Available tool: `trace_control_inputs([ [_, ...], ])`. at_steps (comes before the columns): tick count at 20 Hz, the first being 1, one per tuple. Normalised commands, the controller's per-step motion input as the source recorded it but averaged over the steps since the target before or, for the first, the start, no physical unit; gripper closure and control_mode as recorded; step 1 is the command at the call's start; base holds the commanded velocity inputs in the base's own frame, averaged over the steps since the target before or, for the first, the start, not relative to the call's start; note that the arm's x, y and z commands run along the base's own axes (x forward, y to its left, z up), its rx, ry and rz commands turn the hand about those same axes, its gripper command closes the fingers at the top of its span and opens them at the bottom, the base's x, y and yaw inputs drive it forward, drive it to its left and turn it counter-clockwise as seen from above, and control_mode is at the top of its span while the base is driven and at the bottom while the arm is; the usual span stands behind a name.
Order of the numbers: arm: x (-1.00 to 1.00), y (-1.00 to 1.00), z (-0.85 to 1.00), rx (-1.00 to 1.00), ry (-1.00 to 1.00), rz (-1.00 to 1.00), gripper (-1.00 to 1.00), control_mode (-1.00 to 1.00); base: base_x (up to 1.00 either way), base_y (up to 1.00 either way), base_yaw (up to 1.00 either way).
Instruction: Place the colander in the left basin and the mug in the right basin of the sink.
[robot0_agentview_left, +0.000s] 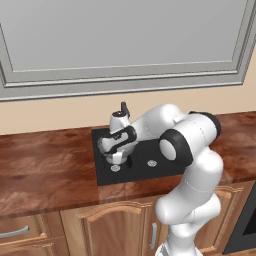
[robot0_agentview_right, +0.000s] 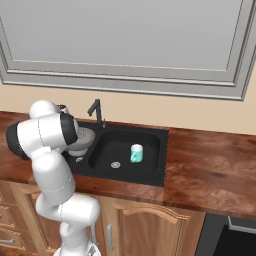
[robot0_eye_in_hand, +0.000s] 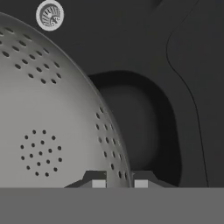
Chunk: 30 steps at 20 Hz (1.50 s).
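Overhead, grey-framed window (robot0_agentview_right: 125, 35), beige wall, reddish wood counter (robot0_agentview_right: 215, 167), black sink (robot0_agentview_right: 155, 172), end effector (robot0_eye_in_hand: 119, 181) pinching colander (robot0_eye_in_hand: 48, 118) rim

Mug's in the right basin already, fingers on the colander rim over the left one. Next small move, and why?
Probably open the fingers and let go. In the hand view they pinch the colander at its rim, with the left basin and its drain right beneath, so it looks low enough. The mug already stands in the right basin. Whether the colander rests on the floor, I cannot tell.
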Motion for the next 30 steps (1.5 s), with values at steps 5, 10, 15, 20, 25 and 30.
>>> trace_control_inputs([
  [5,0.14,0.00,-0.16,0.00,0.00,0.00,1.00,-1.00,0.00,0.00,0.00],
  [10,0.14,0.00,-0.13,0.00,0.00,0.00,1.00,-1.00,0.00,0.00,0.00],
  [15,0.15,-0.01,-0.10,0.00,0.00,0.00,1.00,-1.00,0.00,0.00,0.00],
  [20,0.07,-0.03,-0.05,0.00,0.00,-0.01,1.00,-1.00,0.00,0.00,0.00],
  [25,0.04,-0.04,0.00,0.00,0.00,-0.02,1.00,-1.00,0.00,0.00,0.00],
  [30,0.03,-0.02,0.00,0.00,0.02,-0.02,-1.00,-1.00,0.00,0.00,0.00],
])
